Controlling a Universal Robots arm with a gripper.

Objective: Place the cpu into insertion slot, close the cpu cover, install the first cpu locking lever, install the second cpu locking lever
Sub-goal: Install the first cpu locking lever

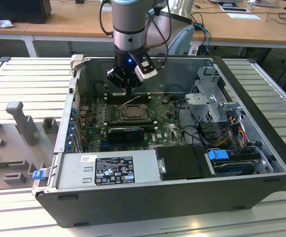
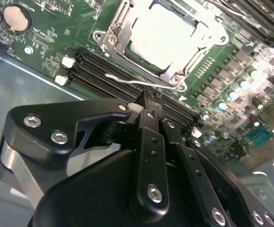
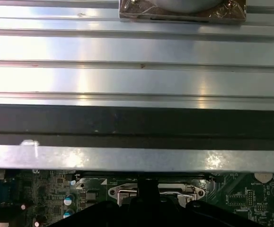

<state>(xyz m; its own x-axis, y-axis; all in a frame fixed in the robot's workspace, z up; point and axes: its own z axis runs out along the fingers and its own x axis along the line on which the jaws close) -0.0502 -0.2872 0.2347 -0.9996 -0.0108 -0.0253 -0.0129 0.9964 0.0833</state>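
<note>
The cpu [image 2: 163, 35] sits in the insertion slot [image 1: 131, 112], cpu cover [image 2: 112, 40] down. The tool [image 2: 148, 100], pressed together, is at a locking lever [image 2: 122, 80] beside the slot, seemingly not yet latched.

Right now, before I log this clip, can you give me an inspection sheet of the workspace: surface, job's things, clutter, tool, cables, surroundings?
Surface: ribbed metal table carrying an open computer case.
Job's things: cpu sits in the insertion slot; cpu cover lies down over it; one wire locking lever stands free beside the socket, over the memory slots.
Clutter: grey fixture blocks on the table, at the exterior view's left.
Tool: tool shut, holding nothing, tip close to the free lever; contact cannot be told.
Cables: coloured bundle inside the case, at the exterior view's right.
Surroundings: wooden desks behind the table.
</note>
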